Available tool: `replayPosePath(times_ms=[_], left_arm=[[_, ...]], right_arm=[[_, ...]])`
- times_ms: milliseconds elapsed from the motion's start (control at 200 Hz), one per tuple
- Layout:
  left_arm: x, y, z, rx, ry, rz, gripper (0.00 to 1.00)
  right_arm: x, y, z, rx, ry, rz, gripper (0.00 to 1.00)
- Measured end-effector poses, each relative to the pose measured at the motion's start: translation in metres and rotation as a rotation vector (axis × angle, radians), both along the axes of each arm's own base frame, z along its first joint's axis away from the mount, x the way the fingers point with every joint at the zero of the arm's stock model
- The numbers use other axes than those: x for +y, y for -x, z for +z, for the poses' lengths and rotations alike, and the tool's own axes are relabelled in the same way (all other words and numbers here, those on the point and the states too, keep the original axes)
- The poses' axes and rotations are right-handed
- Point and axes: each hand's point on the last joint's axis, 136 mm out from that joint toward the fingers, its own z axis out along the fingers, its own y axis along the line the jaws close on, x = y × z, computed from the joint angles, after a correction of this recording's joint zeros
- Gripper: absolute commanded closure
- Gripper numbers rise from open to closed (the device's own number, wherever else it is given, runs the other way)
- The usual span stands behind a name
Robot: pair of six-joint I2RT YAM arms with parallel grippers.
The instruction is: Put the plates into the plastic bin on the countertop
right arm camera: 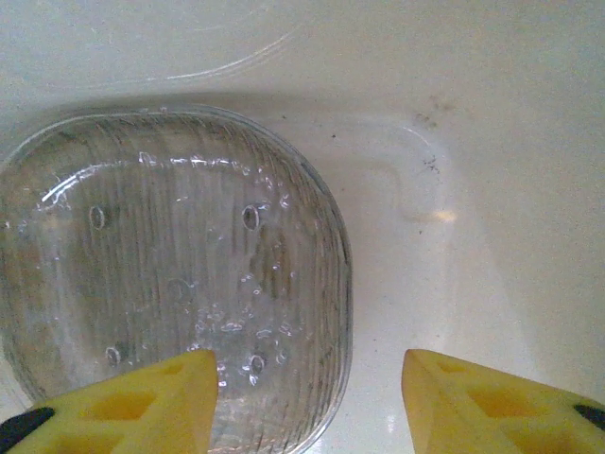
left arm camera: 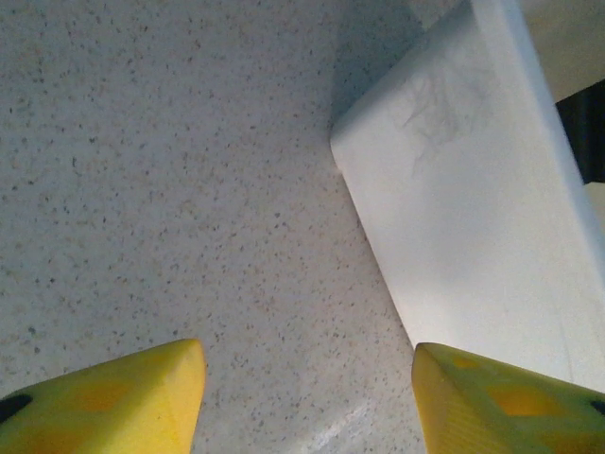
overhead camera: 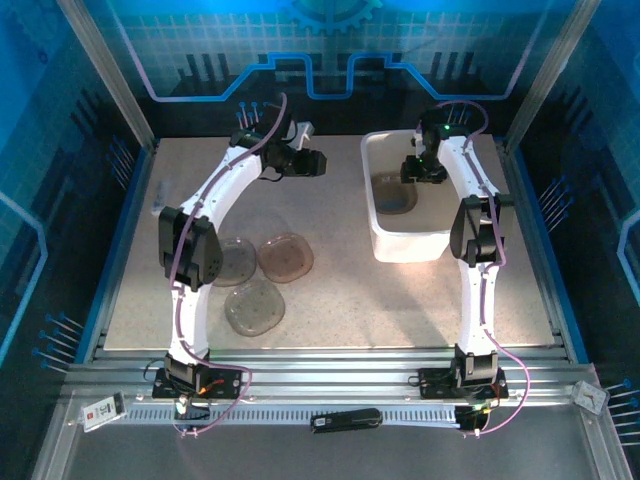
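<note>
Three smoky plates lie on the countertop (overhead camera: 330, 300) at front left: one (overhead camera: 285, 257), one (overhead camera: 255, 306), and one (overhead camera: 232, 262) partly under the left arm. The white plastic bin (overhead camera: 408, 246) stands at back right with a plate (overhead camera: 392, 195) on its floor. My right gripper (overhead camera: 415, 172) hangs inside the bin, open. Its fingers (right arm camera: 151, 402) straddle the rim of the ribbed clear plate (right arm camera: 170, 265), which lies flat and free on the bin floor (right arm camera: 454, 189). My left gripper (overhead camera: 316, 164) hovers open over bare countertop (left arm camera: 189, 189) just left of the bin's outer wall (left arm camera: 473, 208).
Blue edges and metal rails frame the countertop. The left arm arches over the plates at front left. Bare surface lies between the two arms in front of the bin.
</note>
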Motion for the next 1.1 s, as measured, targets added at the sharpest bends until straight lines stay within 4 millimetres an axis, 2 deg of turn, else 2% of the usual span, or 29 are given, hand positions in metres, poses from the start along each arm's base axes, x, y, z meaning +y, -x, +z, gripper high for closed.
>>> replayPosePath(times_ms=[165,330,470,580,690,800,945,1101], left_arm=[[0.008,0.016,0.002,0.011,-0.030,-0.003,0.40],[0.022,0.041,0.007,0.033,-0.064,-0.002,0.40],[0.037,0.069,-0.004,0.091,-0.111,-0.008,0.40],[0.049,0.089,-0.023,0.147,-0.155,-0.012,0.40],[0.060,0.106,-0.045,0.192,-0.211,-0.026,0.39],[0.069,0.111,-0.059,0.211,-0.256,-0.030,0.40],[0.086,0.106,-0.071,0.206,-0.300,-0.005,0.40],[0.101,0.097,-0.093,0.233,-0.332,0.014,0.40]], right_arm=[[0.007,0.001,0.015,-0.027,0.006,0.014,0.41],[0.020,0.010,0.064,-0.116,0.007,0.039,0.41],[0.032,0.043,0.114,-0.201,-0.007,0.065,0.42],[0.037,0.075,0.138,-0.250,-0.019,0.078,0.42],[0.040,0.107,0.142,-0.268,-0.030,0.088,0.41],[0.045,0.143,0.128,-0.257,-0.049,0.098,0.41],[0.054,0.191,0.110,-0.236,-0.080,0.111,0.40],[0.058,0.228,0.105,-0.253,-0.116,0.109,0.40]])
